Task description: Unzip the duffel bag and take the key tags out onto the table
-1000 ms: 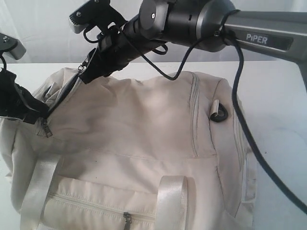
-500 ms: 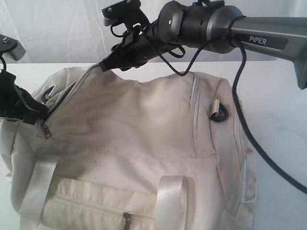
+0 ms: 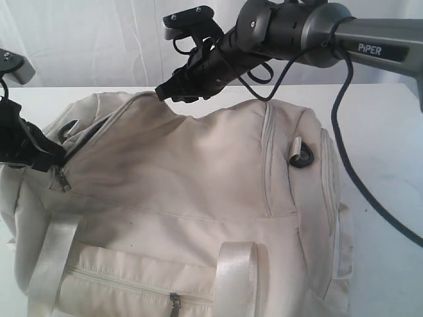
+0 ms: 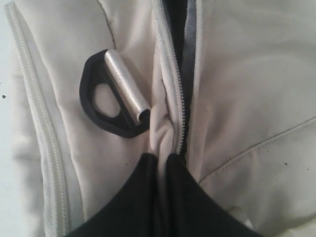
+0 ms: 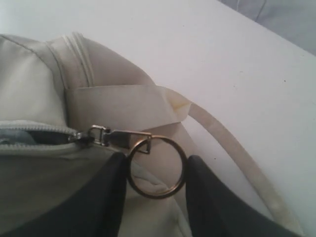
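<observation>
Duffel bag (image 3: 198, 172) fills the lower centre of the exterior view, lying on the table (image 3: 386, 125). Left gripper (image 3: 47, 157), mid-left edge: fingers pressed together on fabric at the zip's end. Right gripper (image 3: 166, 94), upper centre: clamped across the zip-pull ring (image 5: 157, 195). Top zip (image 4: 180, 84) part open, with a dark gap showing. Key tags not in sight. Judgement: unzipping partly done, tags not yet taken out.
</observation>
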`<state>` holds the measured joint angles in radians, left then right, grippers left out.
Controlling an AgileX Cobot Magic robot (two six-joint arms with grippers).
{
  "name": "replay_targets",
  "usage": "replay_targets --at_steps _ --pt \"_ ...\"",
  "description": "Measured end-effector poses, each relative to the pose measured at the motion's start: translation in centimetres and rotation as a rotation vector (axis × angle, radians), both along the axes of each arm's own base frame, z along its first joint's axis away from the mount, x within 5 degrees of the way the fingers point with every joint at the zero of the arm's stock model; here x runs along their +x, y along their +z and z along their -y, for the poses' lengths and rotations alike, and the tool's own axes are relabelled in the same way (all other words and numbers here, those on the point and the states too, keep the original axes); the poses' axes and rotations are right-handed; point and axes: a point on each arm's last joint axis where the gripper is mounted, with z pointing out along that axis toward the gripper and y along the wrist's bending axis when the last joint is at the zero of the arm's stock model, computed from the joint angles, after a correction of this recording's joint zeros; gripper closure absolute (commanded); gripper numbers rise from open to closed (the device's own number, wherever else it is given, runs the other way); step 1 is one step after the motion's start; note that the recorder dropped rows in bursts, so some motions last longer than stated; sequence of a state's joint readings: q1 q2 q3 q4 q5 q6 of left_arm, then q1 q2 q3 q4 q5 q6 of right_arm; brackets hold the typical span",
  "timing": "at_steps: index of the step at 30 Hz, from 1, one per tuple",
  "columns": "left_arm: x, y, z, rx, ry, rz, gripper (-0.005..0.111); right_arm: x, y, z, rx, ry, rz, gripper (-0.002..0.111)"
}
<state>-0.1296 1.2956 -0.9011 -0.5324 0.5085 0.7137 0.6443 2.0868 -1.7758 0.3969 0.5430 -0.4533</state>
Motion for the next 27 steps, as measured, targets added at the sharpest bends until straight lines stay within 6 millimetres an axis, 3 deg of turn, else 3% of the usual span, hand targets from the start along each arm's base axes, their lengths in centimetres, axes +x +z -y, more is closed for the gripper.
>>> replay_targets --at_steps 4,10,12,19,27 --pt "0.3 0.2 -0.1 -0.006 0.031 0.022 0.098 0.0 -0.1 0.2 -0.005 -0.001 -0.011 0.108" --pt "0.9 2.5 0.2 -0.02 0.004 0.069 0.055 0.1 -0.2 0.4 -0.018 -0.001 -0.014 0.108" --pt "1.0 3.3 0.4 -0.053 0.003 0.08 0.046 0.2 -0.1 0.5 -0.018 -0.005 -0.012 0.108" --pt "2.0 4.8 1.5 -0.129 -0.083 0.257 0.047 0.2 0.0 0.5 -0.016 -0.003 -0.013 0.108" --pt "5.2 3.7 6.0 -0.158 -0.242 0.376 0.047 0.1 0.0 0.4 -0.008 -0.004 -0.026 0.108"
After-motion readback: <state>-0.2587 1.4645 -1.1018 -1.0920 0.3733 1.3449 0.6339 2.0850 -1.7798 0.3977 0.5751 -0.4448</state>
